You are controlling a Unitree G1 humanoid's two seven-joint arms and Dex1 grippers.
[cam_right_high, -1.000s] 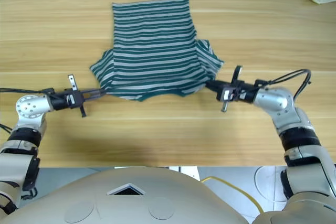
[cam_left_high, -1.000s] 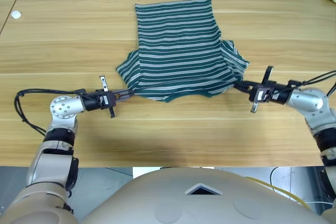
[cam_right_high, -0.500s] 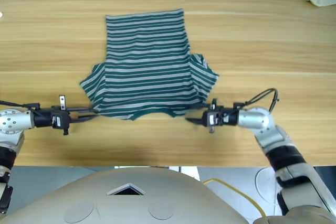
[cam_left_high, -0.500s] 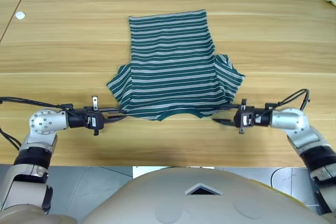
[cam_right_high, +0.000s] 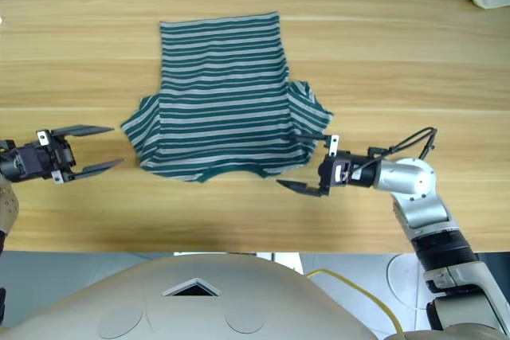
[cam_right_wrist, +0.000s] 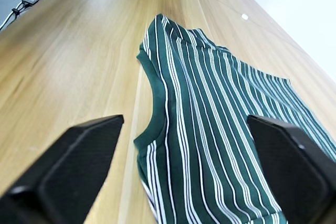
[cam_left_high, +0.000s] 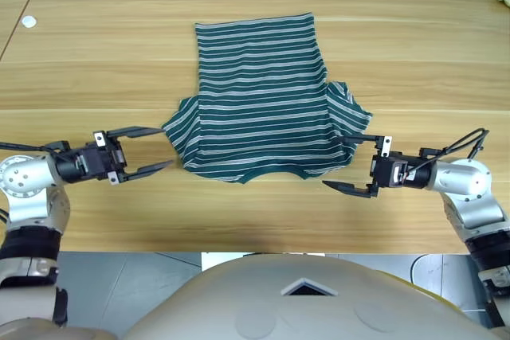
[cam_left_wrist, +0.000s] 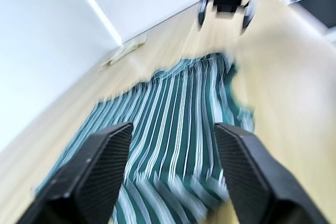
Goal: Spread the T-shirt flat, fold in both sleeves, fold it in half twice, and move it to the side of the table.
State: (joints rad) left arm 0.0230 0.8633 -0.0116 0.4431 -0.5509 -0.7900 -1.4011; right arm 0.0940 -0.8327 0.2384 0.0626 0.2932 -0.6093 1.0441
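Left claw (cam_left_high: 166, 146) at 8 o'clock of the striped T-shirt (cam_left_high: 259, 93), right claw (cam_left_high: 335, 162) at 4 o'clock. Both now gape, released from its shoulders. The T-shirt lies mid-surface (cam_left_high: 103, 53) (sleeves unfolded); spreading appears done.

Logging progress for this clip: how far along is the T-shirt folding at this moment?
Looks done: the T-shirt lies spread on the table, right sleeve a bit rumpled. In hand: nothing; the left gripper and right gripper are open by its near corners. Left: both sleeves stick out unfolded, so the sleeve folds, two half folds and the move aside remain.
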